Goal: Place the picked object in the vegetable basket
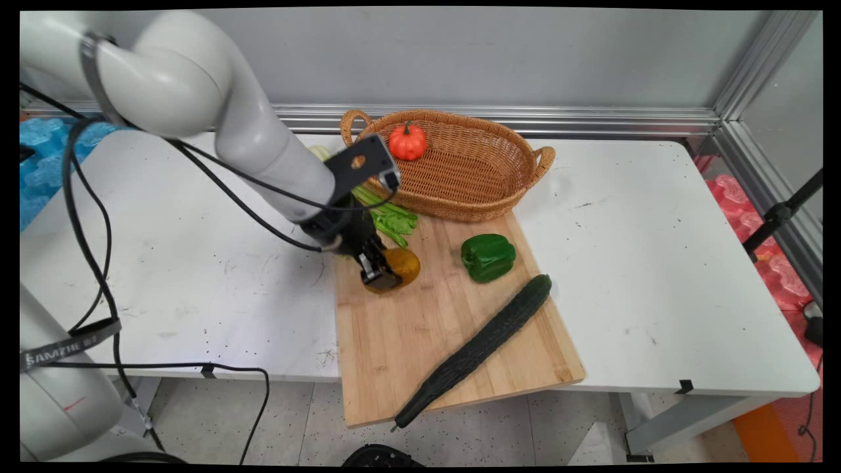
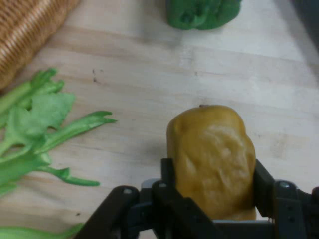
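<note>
One cucumber point(image 1: 476, 349); claw point(image 1: 380, 270) grips one potato point(image 2: 212, 159).

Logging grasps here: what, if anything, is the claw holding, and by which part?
The claw grips the yellow-brown potato-like lump by its two opposite sides, at the end nearer the hand, just above the wooden cutting board.

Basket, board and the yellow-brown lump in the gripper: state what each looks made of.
Basket: woven wicker or rattan, tan, matte; the ribbed weave shows. Cutting board: pale wood, possibly bamboo, with visible grain strips and a smooth finish. Lump: potato-shaped, with a smooth, slightly glossy dimpled skin; real or plastic, I cannot tell. The gripper clamps it on both sides.
</note>
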Controlling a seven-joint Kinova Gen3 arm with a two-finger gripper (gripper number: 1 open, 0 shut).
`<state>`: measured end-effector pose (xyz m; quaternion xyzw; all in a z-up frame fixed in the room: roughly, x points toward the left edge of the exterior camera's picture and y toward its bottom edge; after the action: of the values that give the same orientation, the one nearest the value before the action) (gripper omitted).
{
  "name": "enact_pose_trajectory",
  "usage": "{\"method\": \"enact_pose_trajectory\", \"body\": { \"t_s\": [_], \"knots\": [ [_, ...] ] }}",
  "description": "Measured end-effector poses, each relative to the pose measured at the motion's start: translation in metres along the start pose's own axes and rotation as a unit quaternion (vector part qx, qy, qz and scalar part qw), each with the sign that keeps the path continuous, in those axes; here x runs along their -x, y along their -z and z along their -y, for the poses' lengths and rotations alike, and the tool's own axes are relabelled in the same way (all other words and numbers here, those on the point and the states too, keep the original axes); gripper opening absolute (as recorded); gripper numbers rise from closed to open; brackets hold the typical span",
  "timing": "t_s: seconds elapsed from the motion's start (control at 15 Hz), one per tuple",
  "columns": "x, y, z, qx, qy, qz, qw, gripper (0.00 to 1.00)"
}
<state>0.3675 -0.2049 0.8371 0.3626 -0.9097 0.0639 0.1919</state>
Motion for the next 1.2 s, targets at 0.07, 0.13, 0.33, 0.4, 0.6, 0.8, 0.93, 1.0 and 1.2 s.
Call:
{"method": "enact_pose_trajectory", "body": {
  "t_s": [0.07,0.13,0.33,0.4,0.6,0.8,0.93,1.0,1.2],
  "knots": [
    [-0.001,0.01,0.003,0.001,-0.016,-0.003,0.9999,0.0],
    [-0.001,0.02,0.006,0.002,-0.032,-0.005,0.9995,0.0],
    [0.0,0.046,0.016,0.005,-0.067,-0.013,0.9977,0.0],
    [0.001,0.054,0.021,0.007,-0.077,-0.016,0.9969,0.0],
    [0.001,0.08,0.038,0.007,-0.097,-0.029,0.9948,0.0],
    [-0.001,0.098,0.053,0.003,-0.107,-0.041,0.9934,0.0],
    [-0.007,0.11,0.068,-0.003,-0.113,-0.055,0.9921,0.0],
    [-0.011,0.115,0.076,-0.007,-0.116,-0.062,0.9913,0.0],
    [-0.027,0.124,0.096,-0.019,-0.121,-0.078,0.9895,0.0]
  ]
}}
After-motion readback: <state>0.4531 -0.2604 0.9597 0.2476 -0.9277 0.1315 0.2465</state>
